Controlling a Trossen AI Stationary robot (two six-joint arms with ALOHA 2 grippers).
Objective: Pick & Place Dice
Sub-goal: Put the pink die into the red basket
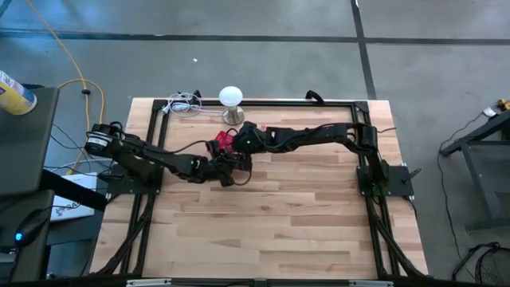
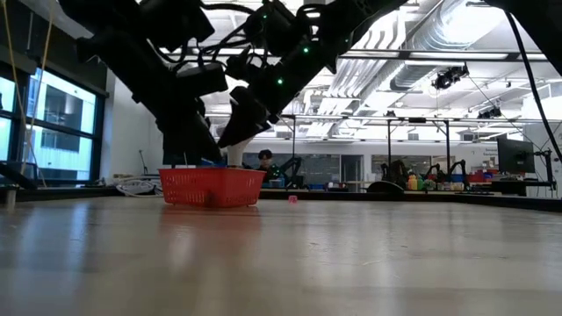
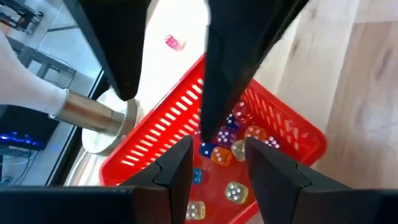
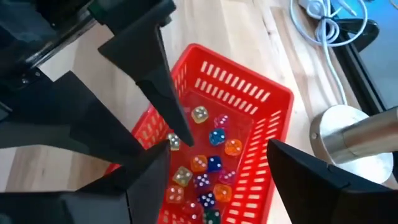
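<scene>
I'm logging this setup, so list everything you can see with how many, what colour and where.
basket: one, red, back middle of the table, under both grippers
dice: many, orange, blue, pink, yellow and clear, inside the basket
loose die: one, pink, on the table beside the basket
lamp: one, white globe on a metal base, back edge just behind the basket
cable: one, white, coiled beside the lamp
table: one, light wood
canister: one, yellow and white, off the table at far left
person: one, in the room behind
left gripper: jaws open, over the basket
right gripper: jaws open, over the basket
</scene>
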